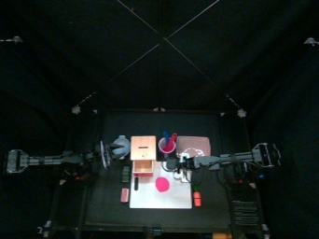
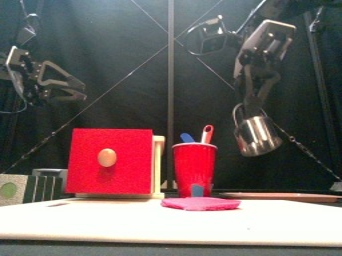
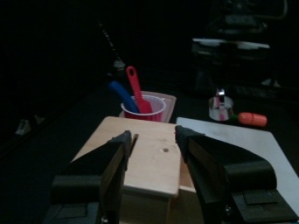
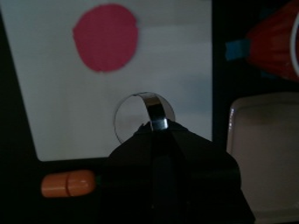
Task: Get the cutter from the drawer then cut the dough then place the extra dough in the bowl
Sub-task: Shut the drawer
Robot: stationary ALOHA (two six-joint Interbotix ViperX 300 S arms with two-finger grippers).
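Right gripper (image 4: pixel 156 129) clamped on the cutter (image 2: pixel 254 134), left gripper (image 3: pixel 153 136) open and empty: you needed to centre it over the dough (image 4: pixel 105 37), then press level.

dim overall, light from above; white board (image 1: pixel 169 201) bright; cutter (image 2: pixel 254 132) glints.

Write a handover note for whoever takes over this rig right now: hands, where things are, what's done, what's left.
The left hand is open, over the wooden box.
The right hand is shut on the cutter, gripping its wire handle, above the white board.
The dough is a whole pink disc on the board, uncut. The bowl sits left of the box.
Done: cutter is out of the drawer.
To do: cut the dough, put the extra in the bowl.
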